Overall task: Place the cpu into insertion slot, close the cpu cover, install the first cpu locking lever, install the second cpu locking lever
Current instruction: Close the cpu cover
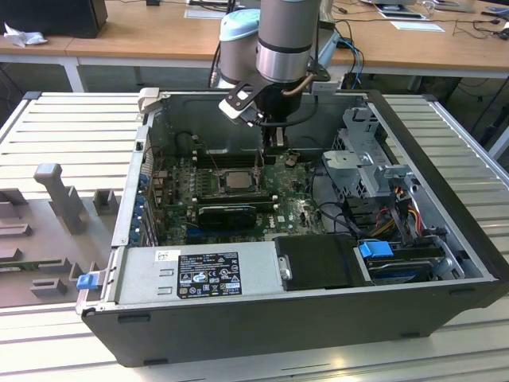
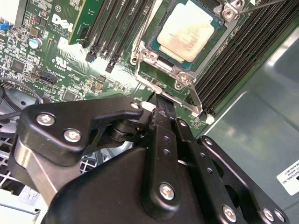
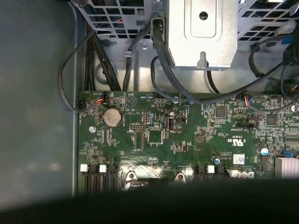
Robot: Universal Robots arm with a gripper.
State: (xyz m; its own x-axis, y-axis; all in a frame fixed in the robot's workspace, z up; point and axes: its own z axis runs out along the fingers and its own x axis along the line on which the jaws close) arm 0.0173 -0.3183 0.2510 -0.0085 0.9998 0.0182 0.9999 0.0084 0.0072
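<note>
The cpu (image 2: 187,30) lies in the insertion slot (image 2: 138,59) (cpu cover (image 2: 184,74) down); the hand (image 2: 161,100), pinched narrow, at its rim.

Green motherboard (image 3: 187,135), round coin battery (image 3: 112,117), black cables (image 3: 158,44), metal bracket (image 3: 203,42)

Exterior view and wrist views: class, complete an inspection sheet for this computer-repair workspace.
Surface: ribbed grey metal table bears the open black computer case.
Job's things: small square pale-topped cpu sits in the metal-rimmed insertion slot; thin metal cpu cover frame lies around it; latching cannot be told.
Clutter: grey moulded fixture at the exterior view's left.
Tool: black tool low over the green motherboard, tip beside the cpu cover.
Cables: black cables beside the silver drive cage; coloured wires in the case.
Surroundings: wooden desks behind.
</note>
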